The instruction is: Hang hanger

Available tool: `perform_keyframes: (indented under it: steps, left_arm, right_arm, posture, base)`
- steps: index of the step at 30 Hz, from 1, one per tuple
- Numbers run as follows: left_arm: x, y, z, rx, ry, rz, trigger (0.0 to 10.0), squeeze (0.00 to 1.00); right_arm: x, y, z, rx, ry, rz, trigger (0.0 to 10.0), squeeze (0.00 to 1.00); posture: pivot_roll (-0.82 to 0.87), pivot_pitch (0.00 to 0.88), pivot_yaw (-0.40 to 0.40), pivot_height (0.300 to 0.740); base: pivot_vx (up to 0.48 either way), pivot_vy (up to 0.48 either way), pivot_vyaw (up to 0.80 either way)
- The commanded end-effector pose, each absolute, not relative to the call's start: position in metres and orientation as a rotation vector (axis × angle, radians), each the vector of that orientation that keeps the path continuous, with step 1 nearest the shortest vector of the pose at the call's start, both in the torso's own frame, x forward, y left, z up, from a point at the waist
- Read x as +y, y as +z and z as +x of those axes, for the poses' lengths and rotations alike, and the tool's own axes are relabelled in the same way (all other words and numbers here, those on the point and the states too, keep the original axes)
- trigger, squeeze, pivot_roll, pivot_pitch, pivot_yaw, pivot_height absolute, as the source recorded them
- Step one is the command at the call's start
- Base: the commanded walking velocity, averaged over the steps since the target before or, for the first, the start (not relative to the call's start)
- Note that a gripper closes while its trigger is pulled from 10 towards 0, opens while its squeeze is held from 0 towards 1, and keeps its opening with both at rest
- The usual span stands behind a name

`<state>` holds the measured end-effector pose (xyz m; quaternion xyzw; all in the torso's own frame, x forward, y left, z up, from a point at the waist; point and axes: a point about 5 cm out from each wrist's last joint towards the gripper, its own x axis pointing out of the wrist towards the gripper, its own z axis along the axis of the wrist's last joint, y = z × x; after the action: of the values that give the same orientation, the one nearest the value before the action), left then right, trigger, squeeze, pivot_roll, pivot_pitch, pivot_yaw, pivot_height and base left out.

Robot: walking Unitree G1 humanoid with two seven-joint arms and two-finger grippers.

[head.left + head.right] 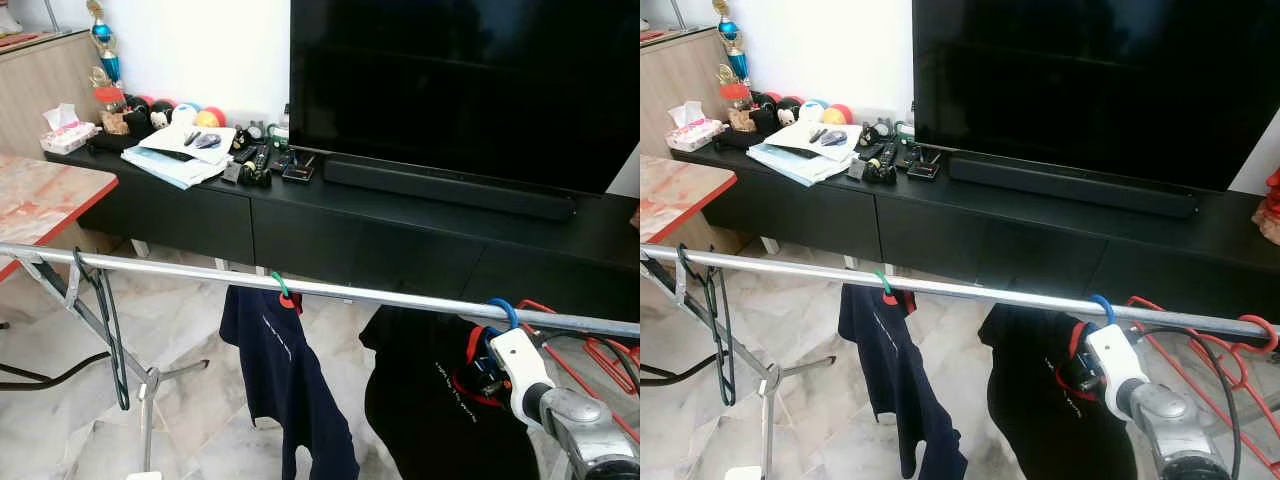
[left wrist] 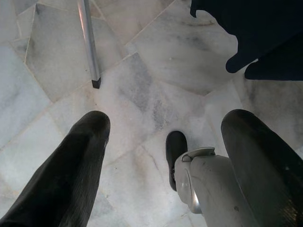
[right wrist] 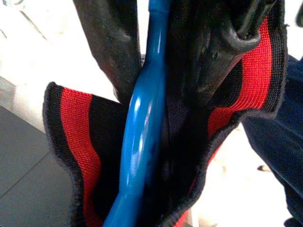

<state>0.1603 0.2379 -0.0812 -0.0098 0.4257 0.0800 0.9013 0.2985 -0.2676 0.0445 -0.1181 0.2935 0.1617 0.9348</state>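
Blue hanger [image 1: 503, 312] with black shirt [image 1: 440, 400] already hooks the right of the rail [image 1: 300, 288]; right claw [image 1: 488, 372] grips its neck, release remaining

We see a blue hanger [image 3: 142, 123] inside a black shirt [image 1: 430, 400] with a red-and-black striped collar [image 3: 80, 156], a navy shirt [image 1: 285, 370] on a green hanger [image 1: 281, 284], a silver rail [image 1: 180, 270] and red hangers [image 1: 590, 350]
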Motion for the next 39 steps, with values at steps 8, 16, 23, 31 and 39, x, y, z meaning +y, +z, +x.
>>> perform_keyframes:
  steps: [8,16,23,31,39]
  left_arm:
    - [0.239,-0.083,0.156,0.903,0.163,-0.022,10.0,0.00]
    - [0.239,-0.083,0.156,0.904,0.161,-0.022,10.0,0.00]
    - [0.240,-0.083,0.155,0.907,0.157,-0.018,10.0,0.00]
    - [0.241,-0.083,0.155,0.912,0.151,-0.013,10.0,0.00]
    - [0.241,-0.083,0.154,0.915,0.141,-0.009,10.0,0.00]
  right_arm:
    - [-0.260,0.045,0.301,0.560,0.350,-0.209,0.0,0.00]
    - [-0.253,0.039,0.298,0.533,0.306,-0.152,0.0,0.00]
    - [-0.251,0.037,0.289,0.433,0.198,-0.066,0.0,0.00]
    - [-0.243,0.034,0.264,0.302,-0.029,0.115,0.0,0.00]
    - [-0.239,0.039,0.239,0.171,-0.202,0.181,0.0,0.00]
  posture:
    - [-0.01,0.000,-0.031,0.740]
    - [-0.01,0.000,-0.032,0.740]
    - [-0.02,0.000,-0.031,0.740]
    - [-0.03,0.000,-0.030,0.740]
    - [-0.04,0.000,-0.029,0.740]
  base:
    - [0.000,0.000,0.00]
    - [0.000,0.000,0.00]
    - [0.000,0.000,0.00]
    - [0.000,0.000,0.00]
    - [0.000,0.000,0.00]
